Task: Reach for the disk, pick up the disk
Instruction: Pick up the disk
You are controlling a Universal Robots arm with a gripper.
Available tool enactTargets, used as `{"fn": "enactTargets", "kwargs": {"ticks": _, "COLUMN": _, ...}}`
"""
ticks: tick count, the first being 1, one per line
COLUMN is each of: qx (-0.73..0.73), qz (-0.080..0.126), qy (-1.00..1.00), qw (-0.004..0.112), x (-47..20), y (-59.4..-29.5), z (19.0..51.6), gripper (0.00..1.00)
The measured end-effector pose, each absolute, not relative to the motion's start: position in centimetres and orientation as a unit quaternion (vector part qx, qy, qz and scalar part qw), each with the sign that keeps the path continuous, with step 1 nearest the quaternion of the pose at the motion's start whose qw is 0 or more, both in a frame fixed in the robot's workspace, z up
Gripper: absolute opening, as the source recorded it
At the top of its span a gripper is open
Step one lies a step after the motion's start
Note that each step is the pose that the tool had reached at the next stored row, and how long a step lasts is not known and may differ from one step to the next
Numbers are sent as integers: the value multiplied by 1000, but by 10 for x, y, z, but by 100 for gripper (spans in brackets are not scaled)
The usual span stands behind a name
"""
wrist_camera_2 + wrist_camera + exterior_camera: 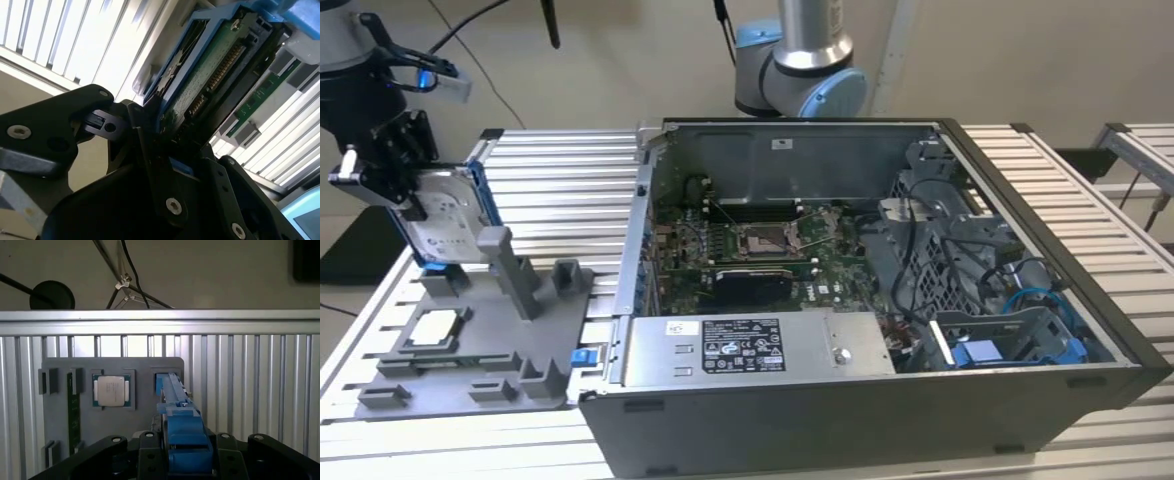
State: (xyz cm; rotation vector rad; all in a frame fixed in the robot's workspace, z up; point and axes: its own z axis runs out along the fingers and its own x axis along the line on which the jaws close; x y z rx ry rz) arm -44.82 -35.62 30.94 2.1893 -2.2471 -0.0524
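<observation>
The disk [443,225] stands on edge at the exterior view's left, a silver-grey drive with a white label and a blue frame. My gripper [403,195] is shut on its upper part. The disk's lower end sits at a slot of the grey fixture plate [467,340]; I cannot tell whether it touches there. In the first wrist view the blue frame of the disk [182,425] runs edge-on between the black fingers of the gripper [185,450]. The second wrist view shows the disk [215,70] from its green circuit-board side, clamped in the gripper [165,130].
The fixture plate also carries a small square chip [434,325] [111,390] and a green memory stick [73,415]. An open computer case [881,300] with a grey box [747,345] stands to the exterior view's right. Everything rests on a slatted aluminium table [560,160].
</observation>
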Motion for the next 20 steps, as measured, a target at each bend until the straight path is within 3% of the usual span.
{"fn": "enactTargets", "kwargs": {"ticks": 20, "qx": 701, "qz": -17, "qy": -713, "qw": 2, "x": -448, "y": -356, "z": 336, "gripper": 0}}
